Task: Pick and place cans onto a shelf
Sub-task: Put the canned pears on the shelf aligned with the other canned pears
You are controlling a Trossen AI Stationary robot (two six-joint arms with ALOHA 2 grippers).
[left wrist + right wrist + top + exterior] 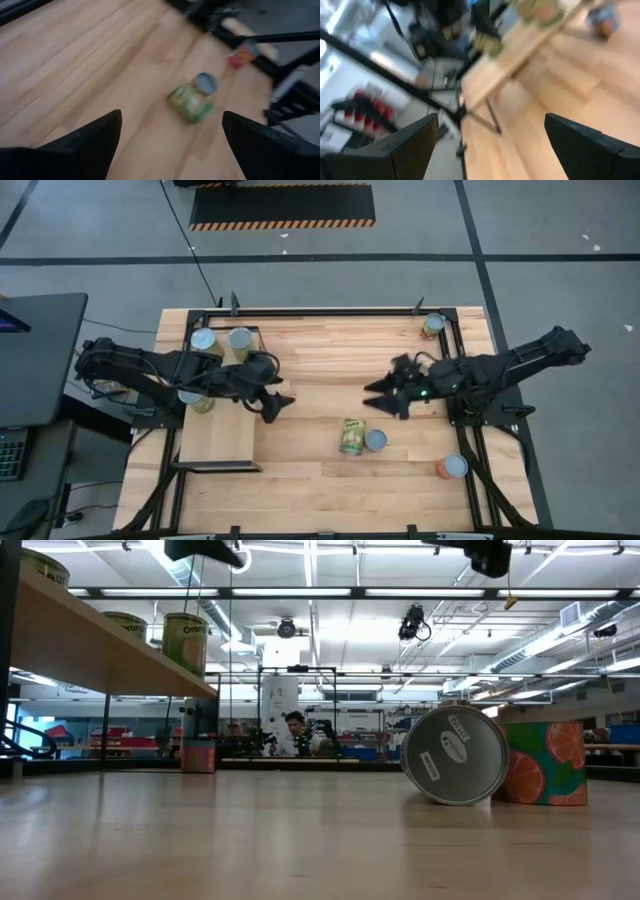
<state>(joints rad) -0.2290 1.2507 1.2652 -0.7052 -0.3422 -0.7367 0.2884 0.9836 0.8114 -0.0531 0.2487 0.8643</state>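
So: shelf (pixel 218 435) holds three cans at its far end | five remain on table (pixel 320 350) | left gripper (pixel 277 406) wide open, empty | right gripper (pixel 385 396) likewise.

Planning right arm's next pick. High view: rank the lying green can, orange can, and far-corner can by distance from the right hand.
From the right hand:
1. Lying green can, mid-table, just below the hand.
2. Orange can, near right edge.
3. Far-corner can, by the frame. Close to 2; order uncertain.

Wooden table (pixel 330 480), pale shelf (pixel 222 435) bearing three cans (pixel 240 340), five cans (pixel 352 437) on tabletop
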